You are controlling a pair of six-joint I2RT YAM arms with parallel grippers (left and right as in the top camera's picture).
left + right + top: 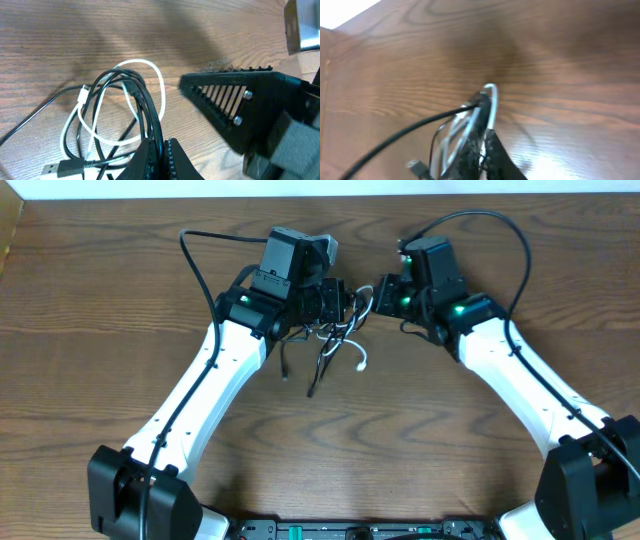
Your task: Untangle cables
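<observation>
The wooden table (100,330) is spanned by the left arm (215,375) and the right arm (520,370), both angled inward toward its far centre. The cables (340,345) are located between the two wrists, hanging above the table in a loose, overlapping coil. The left gripper (161,150) is closed, with strands of the black cord (148,112) and the white cord (137,61) pinched between its fingers. The right gripper (484,145) is closed as well; strands are seen at its tips (blur prevents a grip from being confirmed). A plug (62,170) hangs at the coil's edge.
</observation>
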